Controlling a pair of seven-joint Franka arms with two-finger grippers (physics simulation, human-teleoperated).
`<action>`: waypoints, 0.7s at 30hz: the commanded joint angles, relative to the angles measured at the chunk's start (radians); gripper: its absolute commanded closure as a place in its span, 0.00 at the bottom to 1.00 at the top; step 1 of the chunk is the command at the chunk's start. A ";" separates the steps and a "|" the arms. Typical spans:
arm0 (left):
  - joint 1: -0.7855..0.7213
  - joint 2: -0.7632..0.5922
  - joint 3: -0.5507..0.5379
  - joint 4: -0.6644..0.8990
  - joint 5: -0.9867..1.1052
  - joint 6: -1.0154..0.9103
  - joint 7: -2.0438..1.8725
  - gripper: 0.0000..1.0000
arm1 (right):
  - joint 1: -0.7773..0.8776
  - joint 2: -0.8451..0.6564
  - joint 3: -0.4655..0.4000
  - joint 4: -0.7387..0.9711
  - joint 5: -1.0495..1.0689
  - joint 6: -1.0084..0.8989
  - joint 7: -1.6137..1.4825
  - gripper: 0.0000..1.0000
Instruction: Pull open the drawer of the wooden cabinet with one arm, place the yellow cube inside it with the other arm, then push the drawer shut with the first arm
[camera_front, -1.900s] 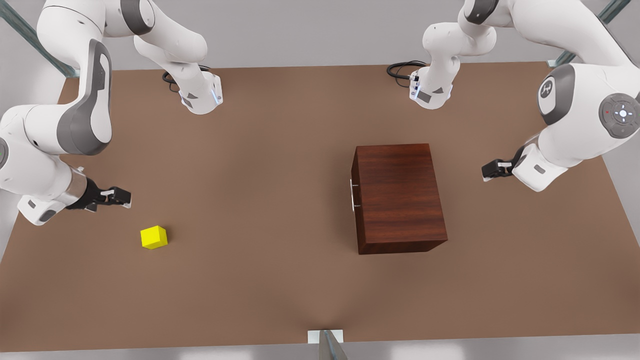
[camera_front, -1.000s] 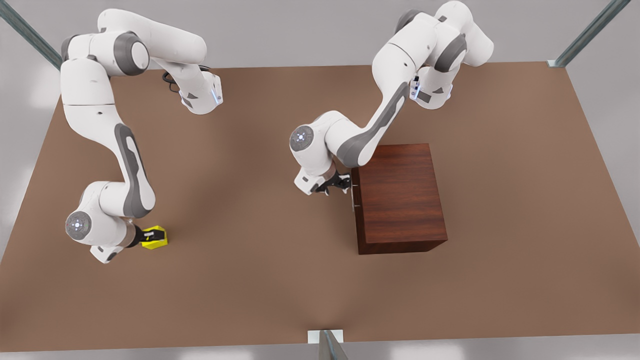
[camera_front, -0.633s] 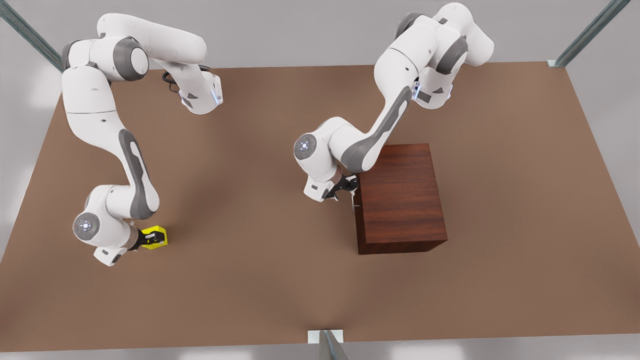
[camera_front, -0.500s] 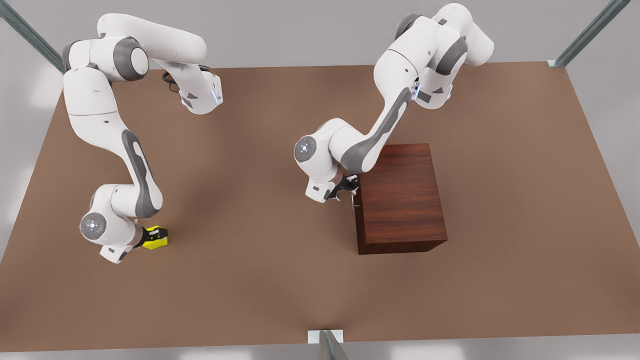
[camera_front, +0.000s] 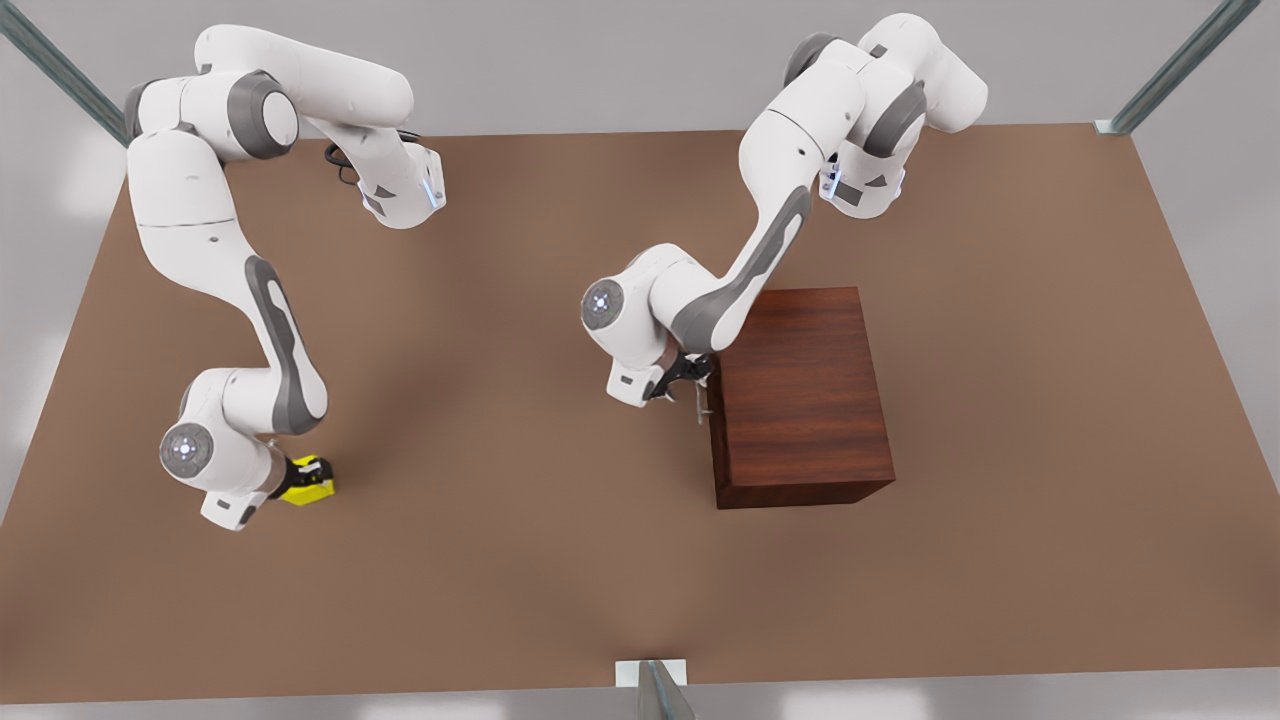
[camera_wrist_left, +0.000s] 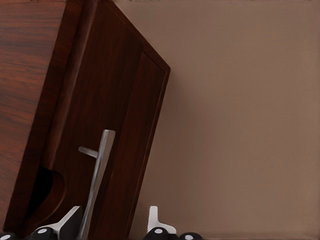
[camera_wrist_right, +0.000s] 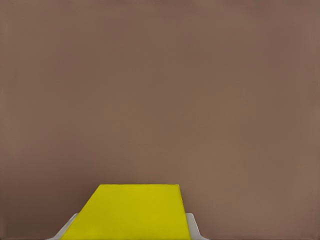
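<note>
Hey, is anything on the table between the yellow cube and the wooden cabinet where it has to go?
Nothing visible stands on the table between them. The yellow cube sits in the right hand; the path to the wooden cabinet is bare. At the cabinet, the left hand is at the handle of the drawer, which is barely open.

We see the drawer (camera_front: 709, 392) now cracked out toward nine o'clock behind the left gripper (camera_front: 690, 380); the right gripper (camera_front: 305, 476) now clamps the cube (camera_front: 312, 487).
</note>
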 joint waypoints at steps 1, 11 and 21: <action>-0.001 0.000 -0.002 0.003 0.000 0.043 -0.047 0.30 | -0.002 -0.027 0.012 0.005 0.003 -0.042 0.010 0.24; 0.000 0.006 -0.019 0.029 -0.005 0.133 -0.045 0.31 | 0.015 -0.116 0.314 0.197 -0.037 -0.329 0.464 0.24; 0.000 0.027 -0.045 0.063 -0.005 0.213 -0.047 0.31 | 0.046 -0.122 0.406 0.198 -0.069 -0.363 0.662 0.24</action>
